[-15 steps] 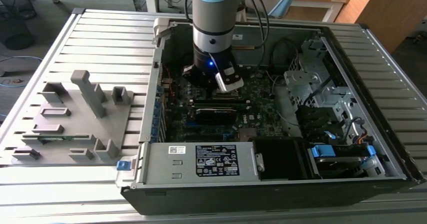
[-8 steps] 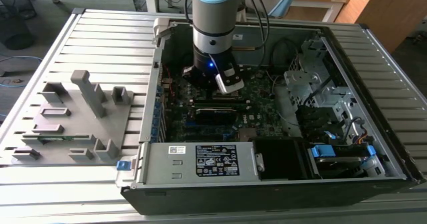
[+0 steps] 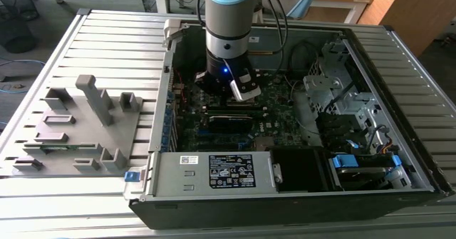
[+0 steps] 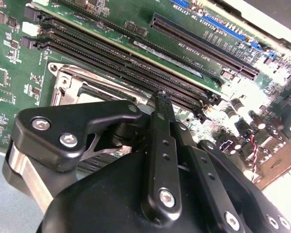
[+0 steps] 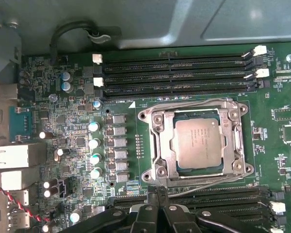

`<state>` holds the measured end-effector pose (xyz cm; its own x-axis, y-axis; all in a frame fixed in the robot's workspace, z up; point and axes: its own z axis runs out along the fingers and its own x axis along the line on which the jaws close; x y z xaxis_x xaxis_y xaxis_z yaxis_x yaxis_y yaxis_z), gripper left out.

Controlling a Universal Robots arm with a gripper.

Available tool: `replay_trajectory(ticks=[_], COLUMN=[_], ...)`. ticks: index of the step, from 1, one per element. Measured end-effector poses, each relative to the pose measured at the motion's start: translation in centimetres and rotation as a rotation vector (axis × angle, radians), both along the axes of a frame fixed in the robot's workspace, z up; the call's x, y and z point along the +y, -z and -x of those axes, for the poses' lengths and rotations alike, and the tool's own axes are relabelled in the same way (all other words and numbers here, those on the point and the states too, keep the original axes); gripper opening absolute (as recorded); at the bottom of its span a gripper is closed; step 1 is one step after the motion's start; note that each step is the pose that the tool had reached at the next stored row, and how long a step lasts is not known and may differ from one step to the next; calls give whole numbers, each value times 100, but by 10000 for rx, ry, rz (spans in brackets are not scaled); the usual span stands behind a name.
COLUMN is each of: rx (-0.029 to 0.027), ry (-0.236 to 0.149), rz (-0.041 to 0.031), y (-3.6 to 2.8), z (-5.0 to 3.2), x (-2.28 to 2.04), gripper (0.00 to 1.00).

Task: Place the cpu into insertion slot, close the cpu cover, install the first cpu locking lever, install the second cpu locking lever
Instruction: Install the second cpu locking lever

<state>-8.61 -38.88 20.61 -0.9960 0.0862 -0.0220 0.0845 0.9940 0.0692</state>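
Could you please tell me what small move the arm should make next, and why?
Probably ease the shut claw onto the wire lever beside it. The cpu already lies under the lowered cpu cover, the claw's tips sit right at that lever, and I cannot tell whether it is hooked.

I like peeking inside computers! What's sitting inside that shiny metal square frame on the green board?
A flat grey cpu shows through the window of the cpu cover. The cover's frame hides the chip's edges, and the chip hides the insertion slot beneath.
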Motion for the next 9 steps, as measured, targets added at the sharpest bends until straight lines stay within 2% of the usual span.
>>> replay_trajectory(ticks=[1,4,9], rx=[-5,-31,-88], ry=[-1,-4,-11], rz=[-19,-194,-293], y=[0,2,12], z=[2,10,22], x=[-1,-6,-17], gripper=[11,11,11])
